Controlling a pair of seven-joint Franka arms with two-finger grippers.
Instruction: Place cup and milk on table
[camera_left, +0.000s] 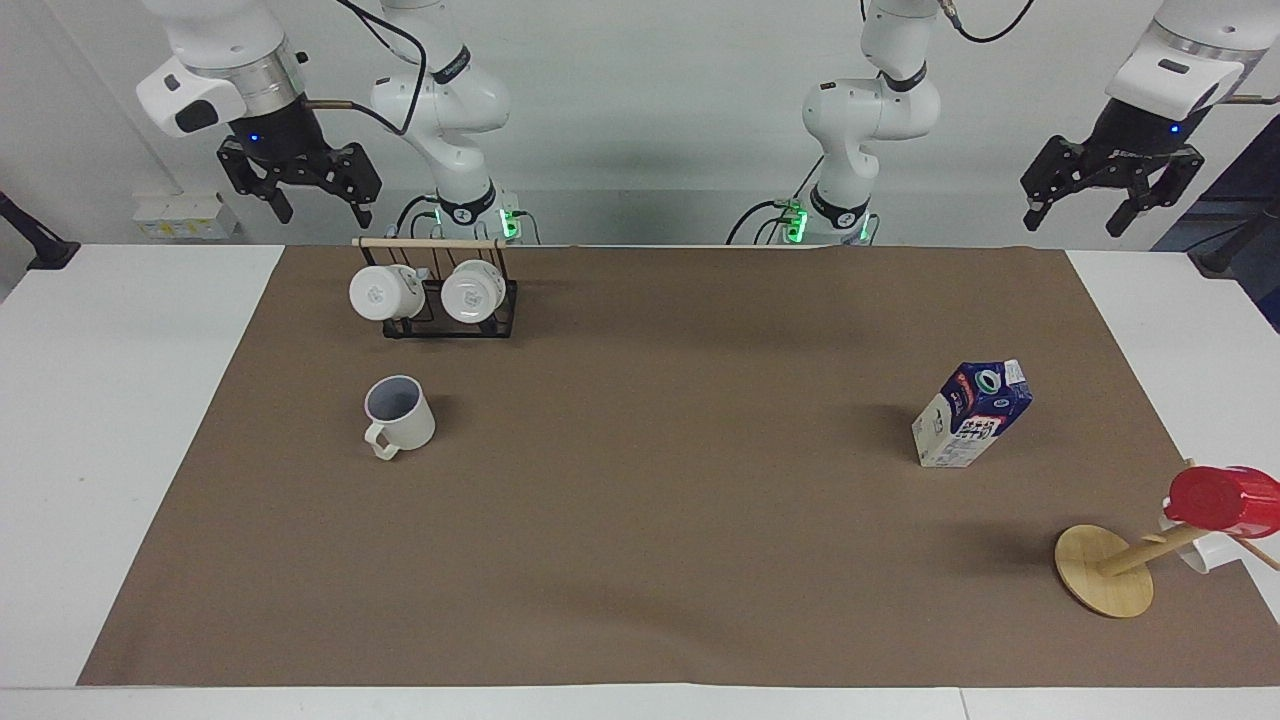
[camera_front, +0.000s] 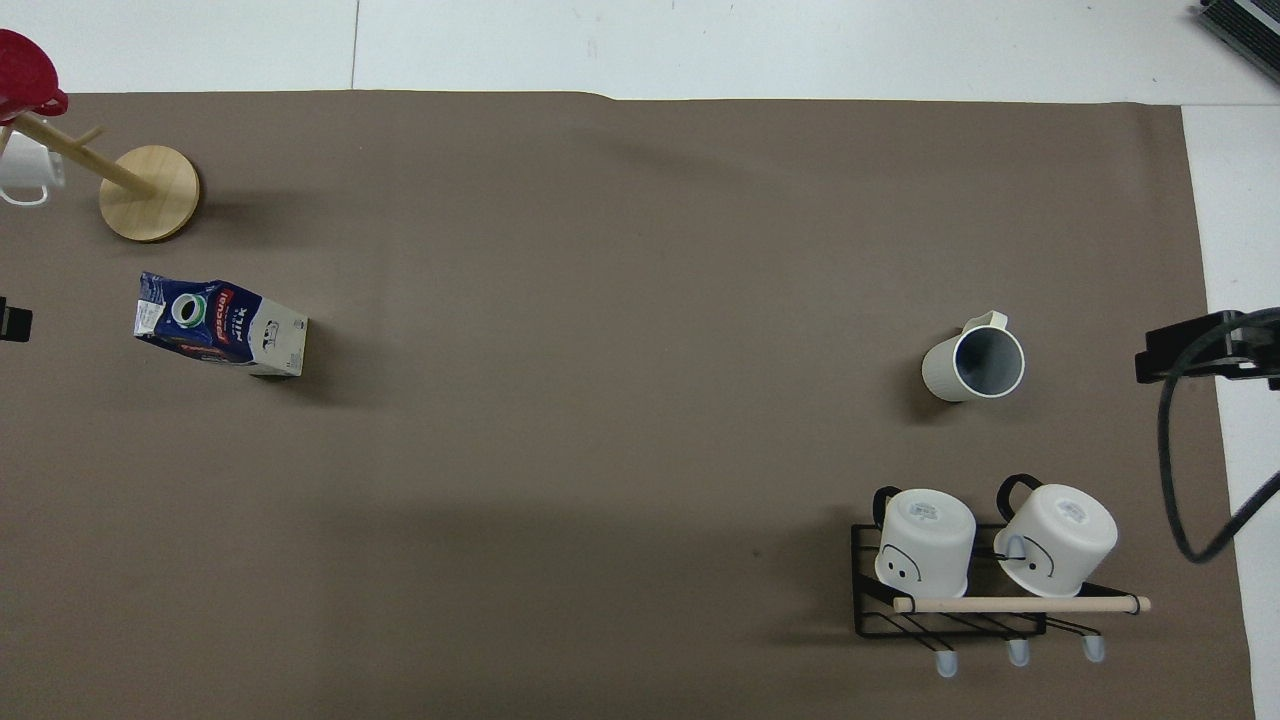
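The cup (camera_left: 400, 415) (camera_front: 975, 362), cream with a grey-lavender inside, stands upright on the brown mat (camera_left: 650, 480) of the table (camera_left: 120, 420), toward the right arm's end. The milk (camera_left: 972, 413) (camera_front: 222, 325), a blue and white gable-top carton, stands upright on the mat toward the left arm's end. My right gripper (camera_left: 322, 210) hangs high in the air at its own end, open and holding nothing. My left gripper (camera_left: 1072, 222) hangs just as high at its end, also open and holding nothing. Neither gripper touches anything.
A black wire rack (camera_left: 450, 325) (camera_front: 870, 600) with a wooden bar holds two white mugs, nearer to the robots than the cup. A wooden mug tree (camera_left: 1105, 570) (camera_front: 150, 192) carries a red cup (camera_left: 1225, 497) and a white mug, farther from the robots than the milk.
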